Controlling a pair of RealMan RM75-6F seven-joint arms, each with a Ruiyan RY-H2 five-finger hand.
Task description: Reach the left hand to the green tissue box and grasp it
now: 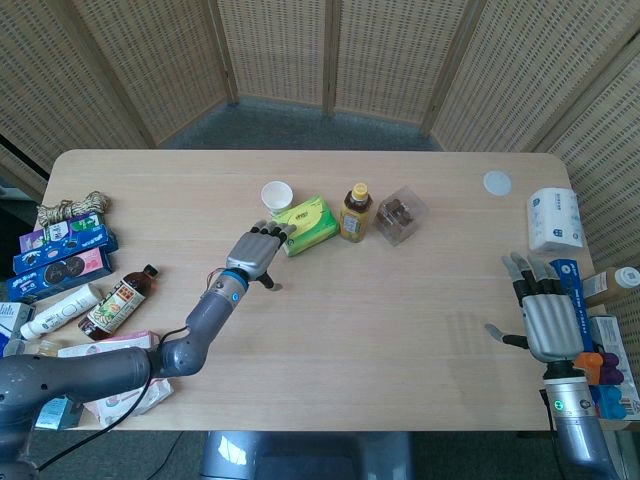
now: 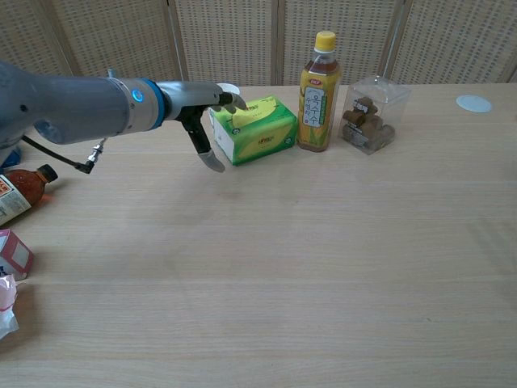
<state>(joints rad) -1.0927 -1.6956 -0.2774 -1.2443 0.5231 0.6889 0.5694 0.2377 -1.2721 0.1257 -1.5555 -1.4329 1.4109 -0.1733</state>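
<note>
Left robot hand (image 1: 258,250) spread at green tissue box (image 1: 305,224) near edge.

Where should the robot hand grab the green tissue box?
Probably across its short sides, coming from above on its left. The green tissue box lies flat, the left robot hand is already beside that end, and a bottle crowds the right.

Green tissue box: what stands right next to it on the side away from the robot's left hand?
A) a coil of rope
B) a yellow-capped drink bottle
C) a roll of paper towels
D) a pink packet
B: the yellow-capped bottle stands upright just beside the green tissue box, opposite the left hand reaching in.
</note>
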